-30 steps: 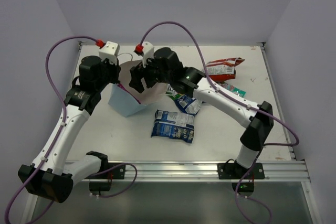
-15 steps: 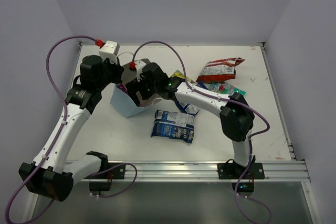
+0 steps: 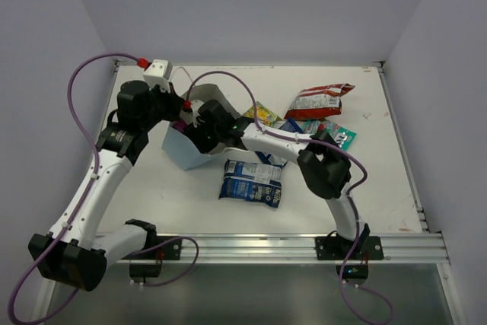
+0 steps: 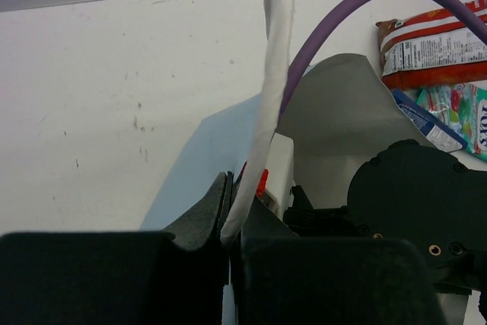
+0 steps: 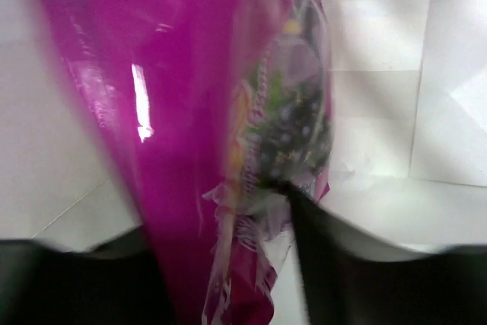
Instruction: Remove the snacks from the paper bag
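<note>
The right tool [image 3: 196,125] fills the mouth of the paper bag [image 3: 179,154]. Inside, the magenta packet [image 5: 175,127] blocks the way. Bare desk [image 3: 190,203] lies left of the bag.

Overhead light is bright and even, leaving only soft, short shadows on the white counter [image 3: 190,203]. Around my left gripper [image 4: 230,215] the foreground is dark and unfocused. My right wrist view is badly smeared, with a glare streak down the magenta packet [image 5: 175,112].
</note>
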Controlling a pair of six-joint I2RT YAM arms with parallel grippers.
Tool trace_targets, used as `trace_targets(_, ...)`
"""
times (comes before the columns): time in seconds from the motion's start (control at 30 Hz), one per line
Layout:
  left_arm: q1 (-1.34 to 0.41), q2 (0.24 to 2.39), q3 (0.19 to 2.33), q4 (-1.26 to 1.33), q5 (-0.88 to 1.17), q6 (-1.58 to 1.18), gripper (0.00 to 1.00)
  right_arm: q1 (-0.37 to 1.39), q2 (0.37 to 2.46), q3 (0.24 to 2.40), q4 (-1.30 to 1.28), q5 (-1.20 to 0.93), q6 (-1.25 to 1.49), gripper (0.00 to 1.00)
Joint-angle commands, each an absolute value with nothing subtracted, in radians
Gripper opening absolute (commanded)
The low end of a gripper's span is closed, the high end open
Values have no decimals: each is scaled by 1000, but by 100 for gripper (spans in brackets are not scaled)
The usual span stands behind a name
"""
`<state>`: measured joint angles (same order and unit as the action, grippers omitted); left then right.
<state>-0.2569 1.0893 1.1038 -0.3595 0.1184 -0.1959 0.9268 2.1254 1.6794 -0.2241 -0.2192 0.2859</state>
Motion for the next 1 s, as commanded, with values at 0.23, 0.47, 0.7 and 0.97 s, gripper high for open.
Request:
trace_targets(0.23,-258,1046,1075,-311,164,-216,0,925,2060,1674,-190,-247,293,0)
trace_targets(0.47,-258,1045,1080,-350,68,-172,0,927,1898,1681,-229,-198,281,0)
trace_targets(0.7,-258,1052,1092,-374,23,-149,0,927,1770,1755,-279,-173,268,0)
trace_targets(0.97,-258,1066,1107,-400,-14,-152,0,925,1617,1813,-282,-98,213,0)
